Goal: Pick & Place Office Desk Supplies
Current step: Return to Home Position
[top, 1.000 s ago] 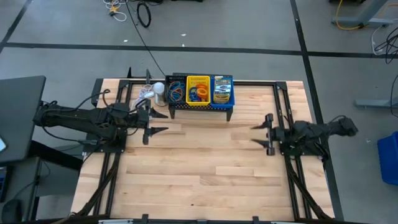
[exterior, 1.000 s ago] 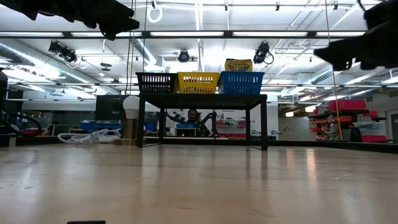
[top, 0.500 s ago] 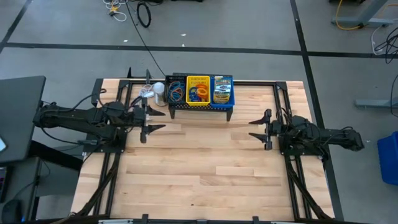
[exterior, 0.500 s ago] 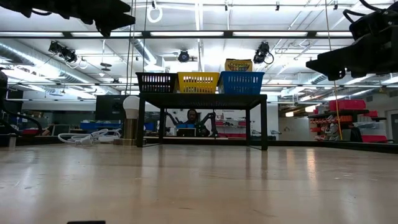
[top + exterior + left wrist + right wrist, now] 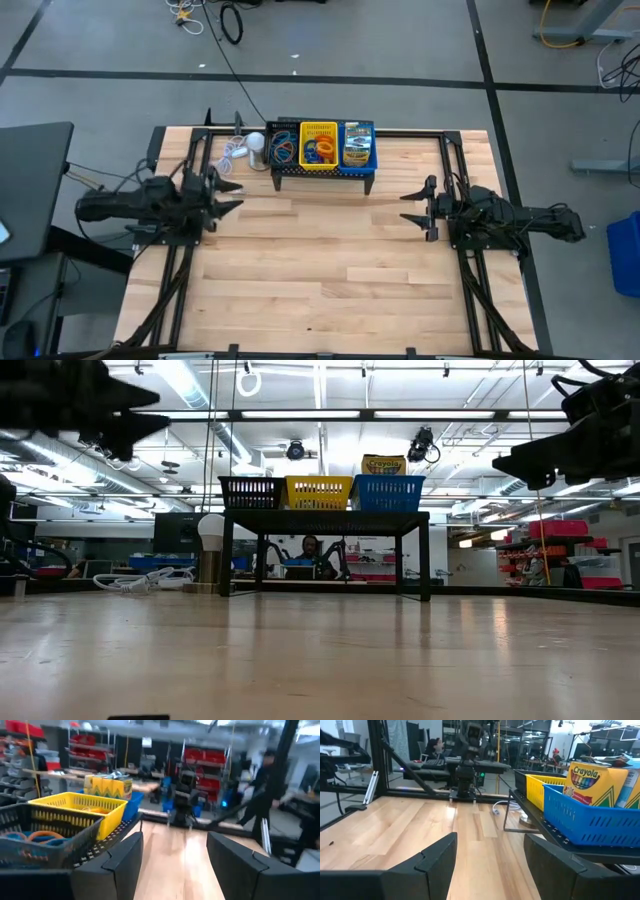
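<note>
1. You are looking at three small mesh trays sitting in a row on the large black mesh stand (image 5: pixel 325 517) at the far middle of the wooden table (image 5: pixel 320 290). The black mesh tray (image 5: pixel 250 492) is on the left, the yellow mesh tray (image 5: pixel 319 492) is in the middle and the blue mesh tray (image 5: pixel 387 493) is on the right.
2. The small coloured rubber-band loops (image 5: pixel 320 152) are lying in the black and yellow trays. The yellow-green crayon boxes (image 5: pixel 384 464) are standing in the blue tray and poking above its rim.
3. The left gripper (image 5: pixel 238 195) is hovering over the table's left side, just near-left of the stand, with its fingers apart and holding nothing.
4. The right gripper (image 5: pixel 404 208) is hovering over the right side, clear of the stand, and its fingers are also spread and empty.
5. The sorting is looking finished, so only the retreat to rest appears to be left.
6. Be careful when pulling the left arm away. The white round object with a cord (image 5: pixel 255 141) is sitting at the stand's left end, and a wide swing could snag the cord or clip the stand.
7. A knock there could jolt the trays, and the tall crayon boxes would be the likeliest to tip out.
</note>
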